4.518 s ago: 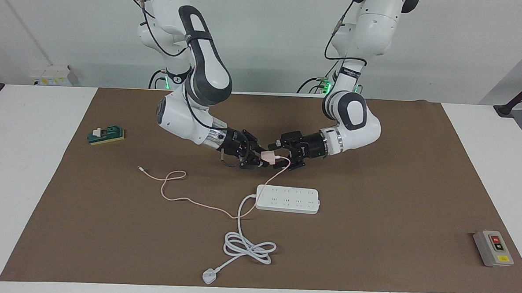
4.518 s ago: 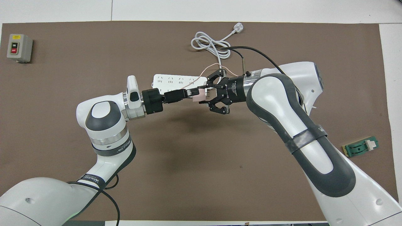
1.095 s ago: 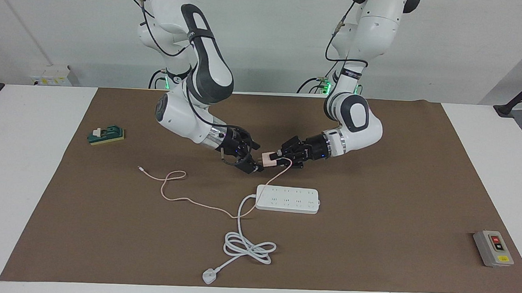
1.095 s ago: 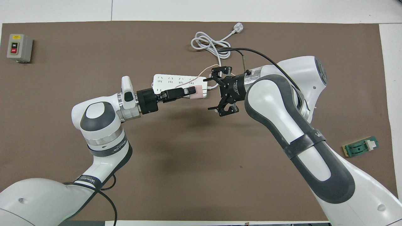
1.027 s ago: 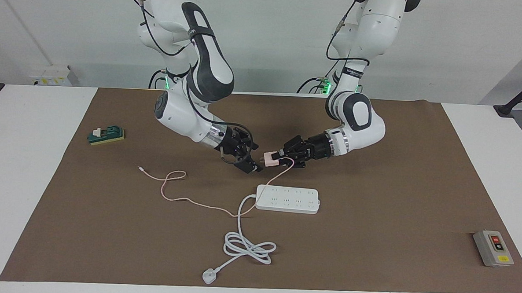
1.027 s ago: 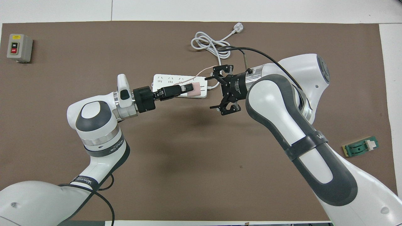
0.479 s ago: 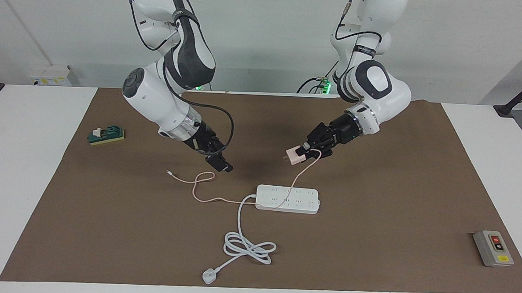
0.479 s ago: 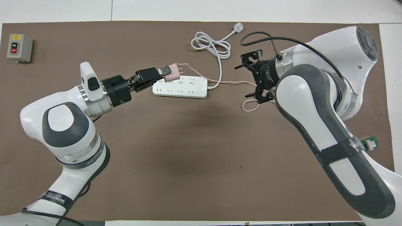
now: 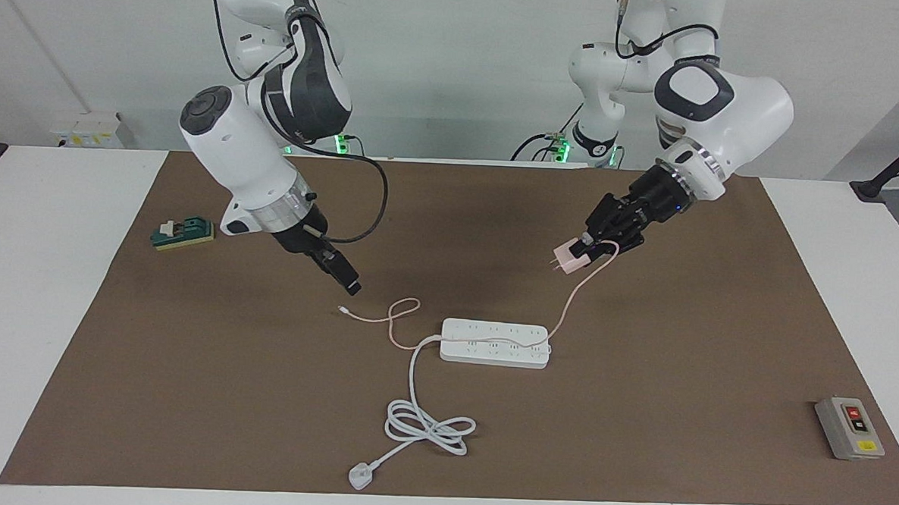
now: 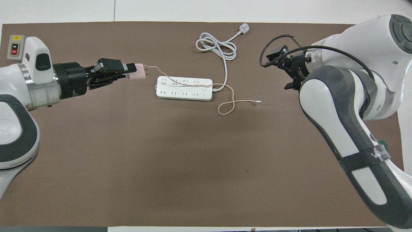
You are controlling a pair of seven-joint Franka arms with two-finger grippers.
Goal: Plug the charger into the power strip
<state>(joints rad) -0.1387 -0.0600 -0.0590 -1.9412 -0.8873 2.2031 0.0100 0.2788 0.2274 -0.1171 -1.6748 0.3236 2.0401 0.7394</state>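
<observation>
The charger [image 9: 569, 259] is a small pale pink cube with metal prongs. My left gripper [image 9: 582, 248] is shut on it and holds it in the air over the mat, off the power strip's end toward the left arm's end of the table; the overhead view shows the same hold [image 10: 128, 71]. Its thin pink cable [image 10: 225, 104] drapes across the power strip [image 9: 495, 342], a long white bar lying flat [image 10: 184, 88]. My right gripper [image 9: 346, 281] is open and empty, up over the mat near the cable's free end [image 9: 343, 308].
The strip's white cord lies coiled [image 9: 427, 426], farther from the robots than the strip, ending in a white plug [image 9: 360, 476]. A green block [image 9: 183, 233] sits at the right arm's end. A grey switch box [image 9: 849, 428] sits at the left arm's end.
My right gripper let go of the charger and drew back toward its own end. My left gripper carried the charger up and toward the left arm's end, dragging the cable over the strip.
</observation>
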